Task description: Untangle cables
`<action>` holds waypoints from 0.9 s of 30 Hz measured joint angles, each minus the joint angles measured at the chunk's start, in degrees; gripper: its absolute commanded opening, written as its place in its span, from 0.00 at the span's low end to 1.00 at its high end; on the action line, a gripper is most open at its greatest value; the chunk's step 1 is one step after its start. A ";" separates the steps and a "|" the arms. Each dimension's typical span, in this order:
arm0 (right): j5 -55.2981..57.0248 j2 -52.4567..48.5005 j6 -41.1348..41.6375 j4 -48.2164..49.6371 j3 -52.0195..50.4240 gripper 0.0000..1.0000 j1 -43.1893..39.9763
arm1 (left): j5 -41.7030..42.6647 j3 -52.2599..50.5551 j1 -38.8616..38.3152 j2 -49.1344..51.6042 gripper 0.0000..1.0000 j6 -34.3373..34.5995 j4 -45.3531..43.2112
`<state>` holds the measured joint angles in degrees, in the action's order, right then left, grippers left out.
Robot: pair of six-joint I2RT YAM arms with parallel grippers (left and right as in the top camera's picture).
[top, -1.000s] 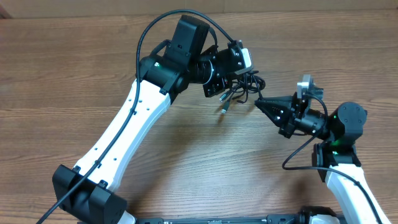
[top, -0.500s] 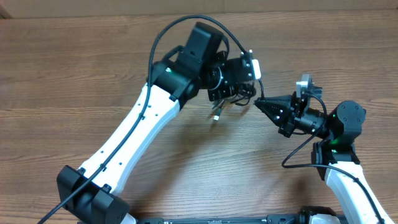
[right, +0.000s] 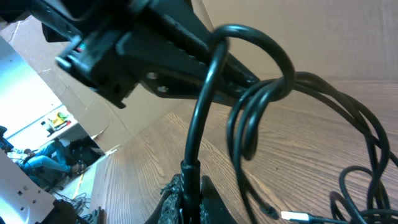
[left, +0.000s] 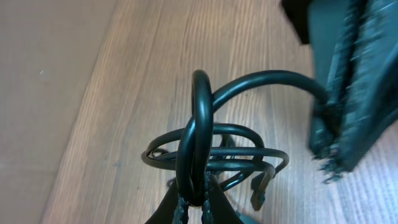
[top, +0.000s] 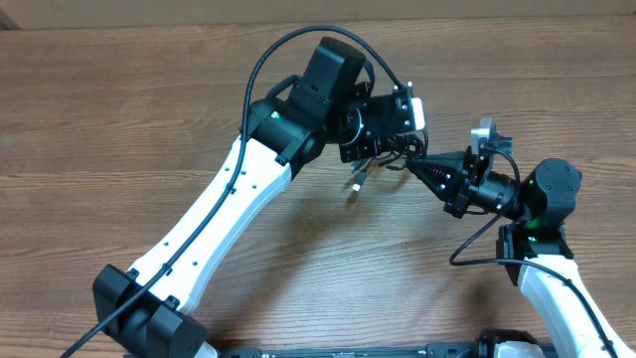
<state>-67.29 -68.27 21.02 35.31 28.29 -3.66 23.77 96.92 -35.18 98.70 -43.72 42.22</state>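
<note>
Overhead view: the cables (top: 383, 159), a small black knotted bundle, hang above the wooden desk (top: 119, 119), held from both sides, with one silver-tipped plug (top: 357, 185) dangling. Left wrist view: the left pincer (left: 193, 202) is closed tight on one loop. Right wrist view: the right pincer (right: 186, 193) pinches another strand.

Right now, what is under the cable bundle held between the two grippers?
Bare wooden table lies under the cables; one silver-tipped plug hangs down. Overhead, the left gripper hides part of the bundle.
</note>
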 measured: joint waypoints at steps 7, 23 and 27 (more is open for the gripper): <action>-0.02 -0.11 0.02 0.07 0.00 0.04 0.00 | 5.25 0.00 0.00 0.00 0.22 -0.22 0.02; 0.20 -0.26 0.17 0.00 -0.02 0.04 0.00 | 9.29 0.00 -0.11 0.00 0.47 -1.27 1.73; 0.17 -0.26 0.20 0.00 -0.02 0.04 0.02 | 9.14 0.00 -0.11 0.00 0.48 -1.27 2.01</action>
<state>-67.11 -68.53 21.21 35.31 28.27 -3.64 32.91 96.92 -35.29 98.70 -44.99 44.23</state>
